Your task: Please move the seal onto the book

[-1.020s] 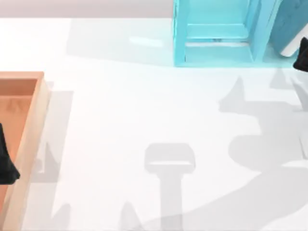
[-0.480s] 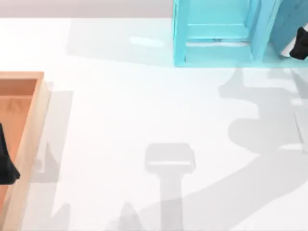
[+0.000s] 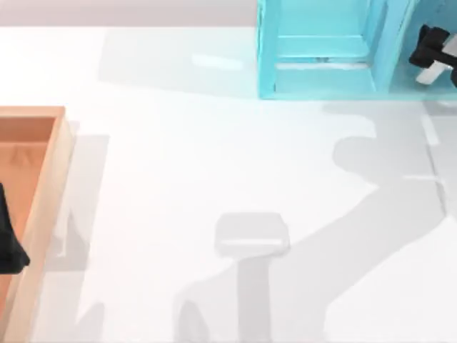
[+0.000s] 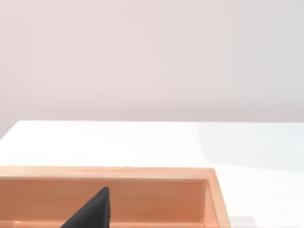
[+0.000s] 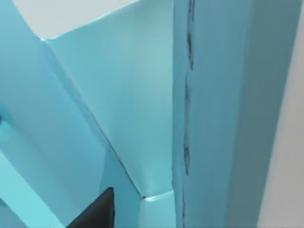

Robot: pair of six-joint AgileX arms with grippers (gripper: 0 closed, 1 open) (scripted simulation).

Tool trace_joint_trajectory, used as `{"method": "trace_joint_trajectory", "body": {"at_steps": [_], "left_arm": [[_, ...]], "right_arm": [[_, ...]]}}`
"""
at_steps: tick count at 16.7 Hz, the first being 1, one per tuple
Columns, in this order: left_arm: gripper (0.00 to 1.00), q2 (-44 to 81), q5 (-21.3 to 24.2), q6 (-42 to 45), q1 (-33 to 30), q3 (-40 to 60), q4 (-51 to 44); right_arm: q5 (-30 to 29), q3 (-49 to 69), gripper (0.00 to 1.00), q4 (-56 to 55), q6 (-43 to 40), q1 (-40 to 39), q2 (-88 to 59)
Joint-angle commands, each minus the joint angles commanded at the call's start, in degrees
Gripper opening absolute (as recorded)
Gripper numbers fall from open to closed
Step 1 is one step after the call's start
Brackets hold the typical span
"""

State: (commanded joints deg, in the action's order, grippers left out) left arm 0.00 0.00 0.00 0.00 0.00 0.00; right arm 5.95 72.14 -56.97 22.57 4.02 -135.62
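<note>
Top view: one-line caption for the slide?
Right gripper reaches into the light-blue shelf unit at the table's far right; left gripper parked over the wooden tray.

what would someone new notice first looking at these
Most striking is the light-blue shelf unit at the far edge of the table, right of centre, with the right gripper close against its right end; the right wrist view looks straight at its blue panels. Next is the wooden tray at the table's left edge, where the left gripper is parked over it.
</note>
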Motion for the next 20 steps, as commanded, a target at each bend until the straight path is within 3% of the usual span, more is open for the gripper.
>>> {"method": "trace_joint_trajectory", "body": {"at_steps": [4,17,20], "left_arm": [[1.00,0.00,0.00,0.00,0.00,0.00,0.00],[1.00,0.00,0.00,0.00,0.00,0.00,0.00],[1.00,0.00,0.00,0.00,0.00,0.00,0.00]], "right_arm": [[-0.01,0.10,1.00,0.05,0.00,-0.01,-0.05],[-0.01,0.10,0.02,0.05,0.00,-0.01,-0.05],[-0.01,0.10,0.00,0.05,0.00,-0.01,-0.05]]}}
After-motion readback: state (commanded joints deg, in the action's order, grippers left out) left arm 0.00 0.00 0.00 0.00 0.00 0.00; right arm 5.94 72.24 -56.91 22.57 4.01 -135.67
